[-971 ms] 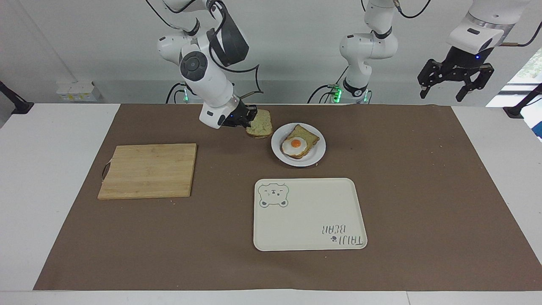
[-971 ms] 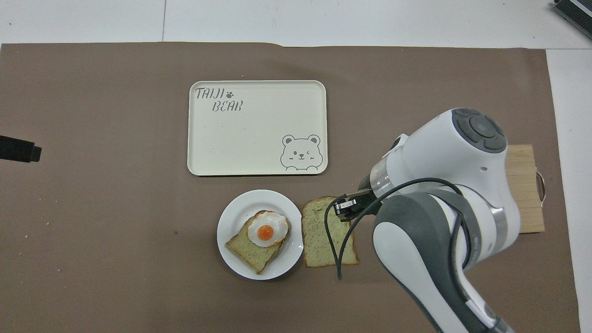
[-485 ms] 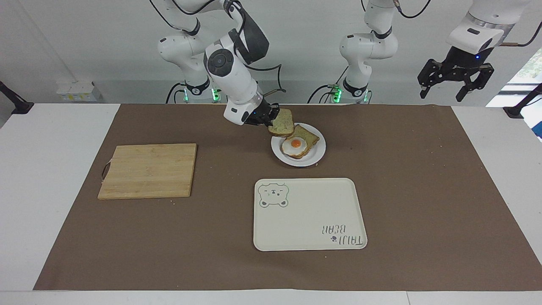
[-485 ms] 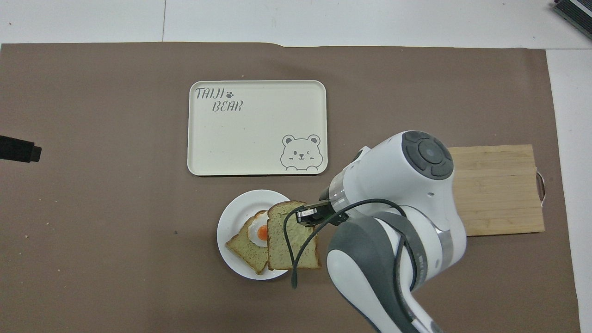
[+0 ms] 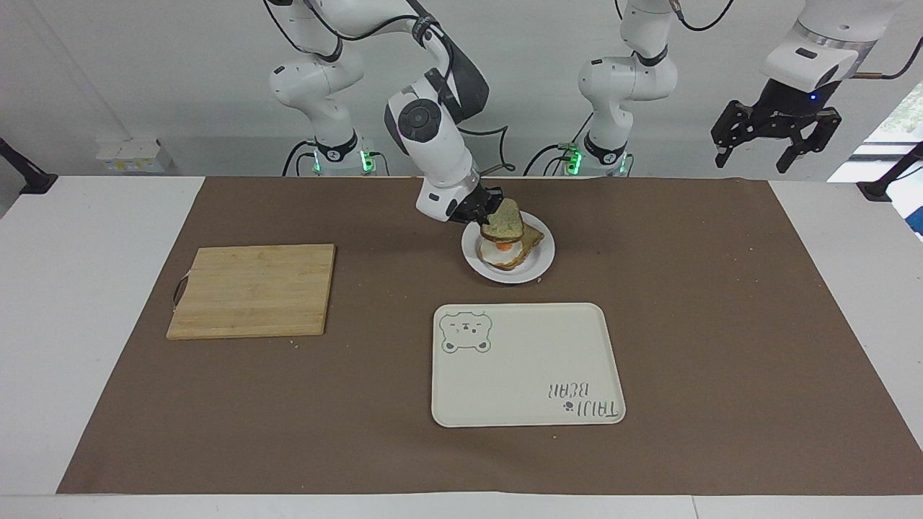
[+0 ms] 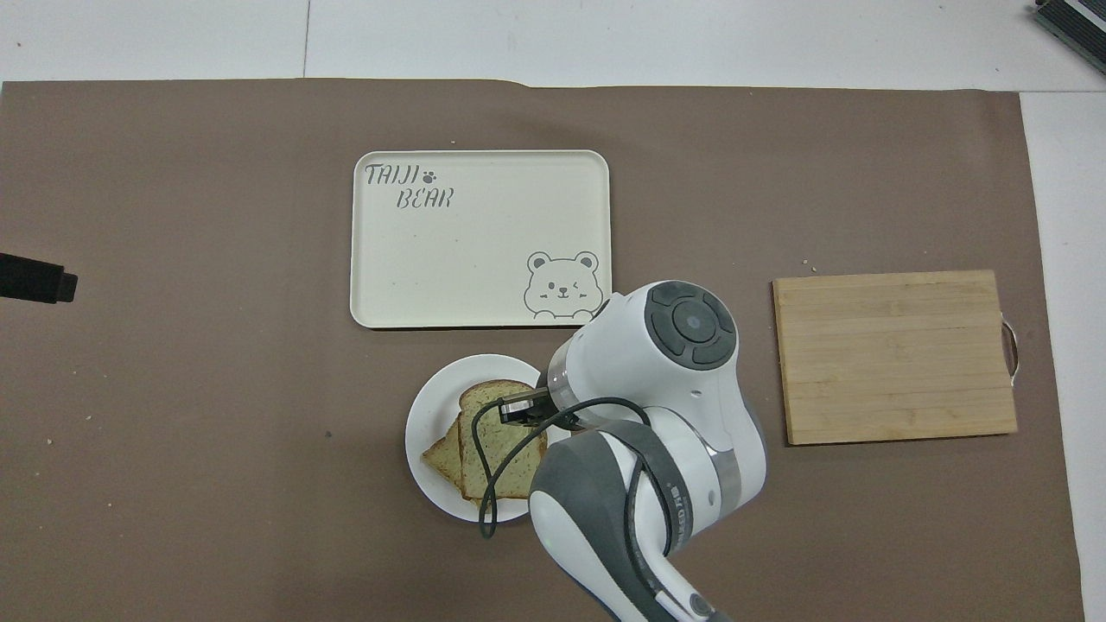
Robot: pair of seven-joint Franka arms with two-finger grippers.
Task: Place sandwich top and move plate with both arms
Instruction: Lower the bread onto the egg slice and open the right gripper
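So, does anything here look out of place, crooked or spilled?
Only small things. The sandwich top, held by the right gripper, hangs tilted over the egg slice on the plate, not yet laid flat. A few crumbs lie on the brown mat beside the cutting board. Nothing is spilled.

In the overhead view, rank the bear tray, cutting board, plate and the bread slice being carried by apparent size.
1. Bear tray and cutting board: too alike to rank.
2. Plate.
3. Sandwich top, shut in the right pincer, raised toward the camera, so it looks slightly enlarged.
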